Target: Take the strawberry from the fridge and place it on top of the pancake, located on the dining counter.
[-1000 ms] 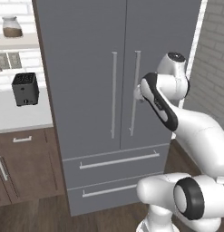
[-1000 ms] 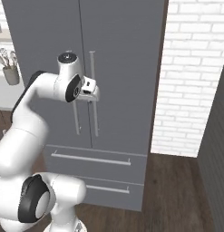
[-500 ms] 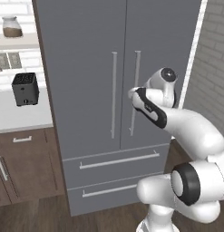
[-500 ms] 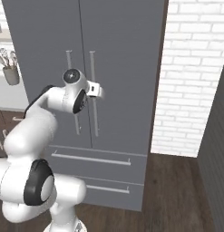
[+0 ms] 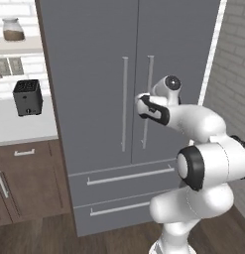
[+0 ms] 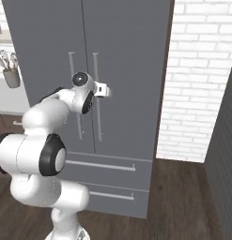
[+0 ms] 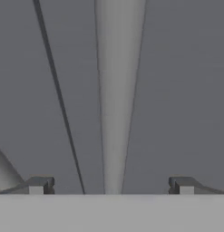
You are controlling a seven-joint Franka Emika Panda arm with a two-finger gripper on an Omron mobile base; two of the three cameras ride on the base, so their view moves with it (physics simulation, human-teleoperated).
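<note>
- Right now the tall matte grey two-door fridge [image 5: 129, 99] stands closed, so the strawberry must be somewhere behind its doors; I cannot see it, nor the pancake or the dining counter.
- Handling, as a judgement: the door is stiff and heavy, likely held by a seal, so it wants a firm pull. The long slim vertical handle of the right-hand door [image 5: 148, 99] is a smooth rigid bar, probably slippery; taking it around its middle, fingers on either side, should give a steady pull.
- The strawberry itself will probably be light, soft and easily bruised, so a gentle hold across its widest part seems best.
- The white arm's two-finger gripper [image 7: 111, 185] has its jaws wide apart, holding nothing. In the hand view the pale handle [image 7: 117, 90] runs up between the two dark tips [image 7: 40, 184], centred in the gap and apparently not yet touched.
- In the right base view the gripper [image 6: 105, 90] sits just at that handle [image 6: 96, 108].
- Compared with a second ago, the arm's elbow has risen and the hand has moved in closer to the handle; the jaws have stayed fully apart and the doors have stayed shut.
- A black toaster [image 5: 28, 97] stands on the white wall counter [image 5: 20, 131] to the left.
</note>
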